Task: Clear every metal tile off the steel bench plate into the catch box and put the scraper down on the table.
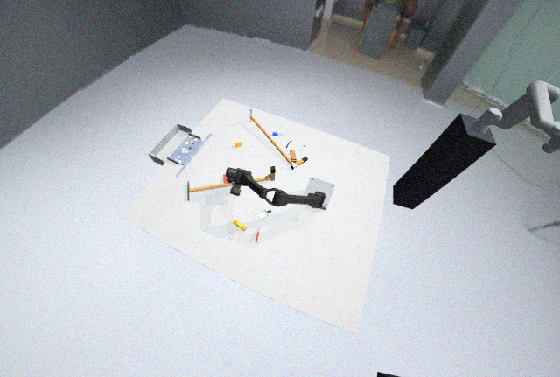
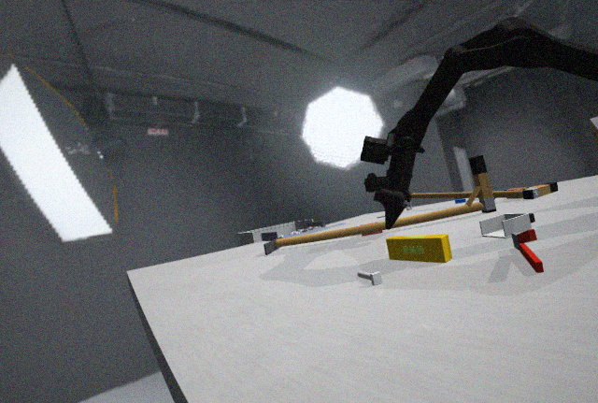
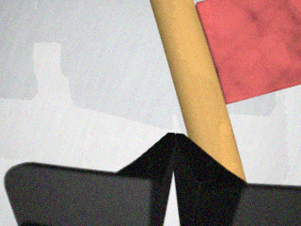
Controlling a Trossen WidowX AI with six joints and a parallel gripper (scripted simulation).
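Note:
A long wooden-handled scraper lies on the table, its flat dark blade toward the bench plate and an upright black-topped grip at its other end. A second wooden-handled scraper lies farther back. My gripper is shut and empty, its tips pointing down, close beside the nearer handle in the wrist view; the height gap is unclear. The bluish steel bench plate carries several small metal tiles, mostly pale. The grey catch box sits at its far end.
A red block lies against the nearer handle. A yellow block, a red clamp-like piece, a white bracket and a small bolt-like piece lie nearby. Orange and blue pieces lie farther back.

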